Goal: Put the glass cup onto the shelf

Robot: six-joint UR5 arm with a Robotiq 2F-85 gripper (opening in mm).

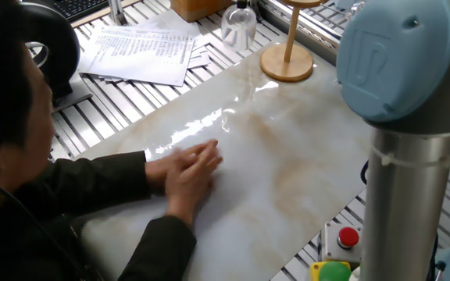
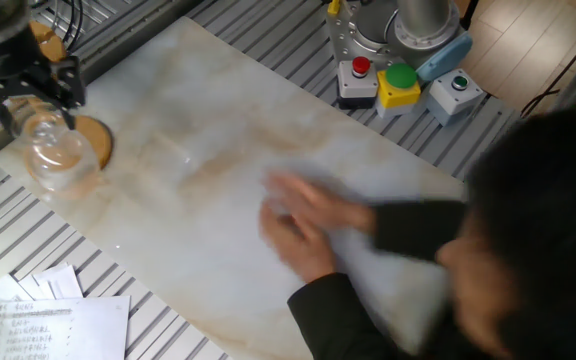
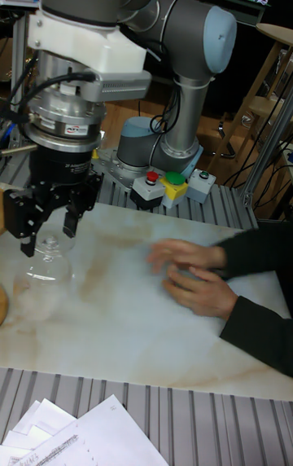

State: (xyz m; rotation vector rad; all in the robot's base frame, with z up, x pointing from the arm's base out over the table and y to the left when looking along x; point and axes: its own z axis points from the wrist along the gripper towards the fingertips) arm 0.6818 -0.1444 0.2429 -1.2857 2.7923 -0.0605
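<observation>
Glass, clear and slick, the cup [image 3: 47, 264] hangs upside down in the claw [image 3: 47, 217], pinched at its foot, above the marble table [image 1: 287, 156]; it looks light and breakable. Nearby, a person's hands [image 3: 191, 269] move over the table. Farther off, the shelf [image 1: 287, 55] post could block the cup.

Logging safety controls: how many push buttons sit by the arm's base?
3, in a row: a red button, a green button on a yellow box, a small dark button on a grey box. More may be hidden.
</observation>
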